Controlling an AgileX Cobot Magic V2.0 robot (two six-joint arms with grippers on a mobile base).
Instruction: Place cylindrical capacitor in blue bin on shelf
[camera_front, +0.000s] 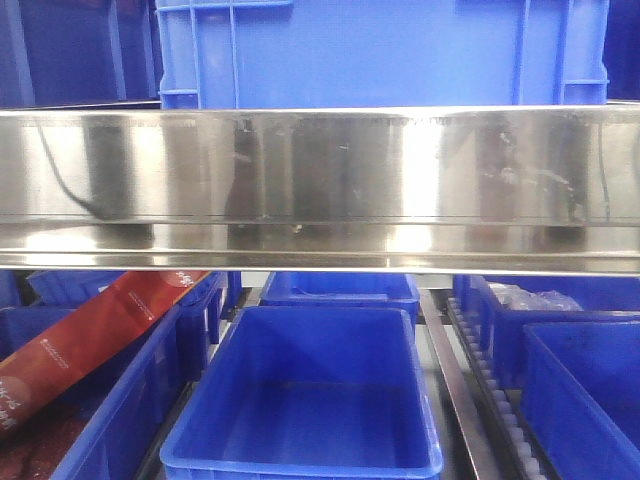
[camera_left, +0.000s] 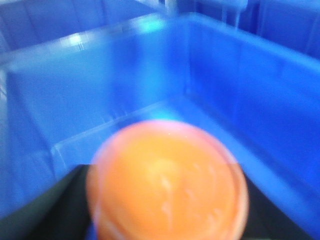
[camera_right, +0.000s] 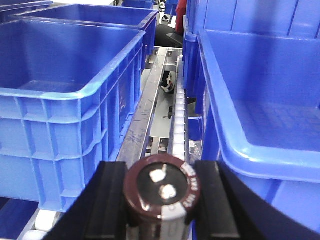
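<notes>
Capacitor (camera_right: 161, 192) clamped tight in my right jaws, terminals facing camera, above shelf roller track (camera_right: 176, 120) between two blue bins (camera_right: 70, 95). Left jaws: blurred orange blob (camera_left: 167, 185) in front, can't tell grip.

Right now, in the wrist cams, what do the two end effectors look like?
Right end effector: two broad, flat, matte-black fingers; no markings or cables visible. Left end effector: only blurred black slivers at the frame's bottom corners; detail unreadable. Neither arm shows in the front view.
</notes>
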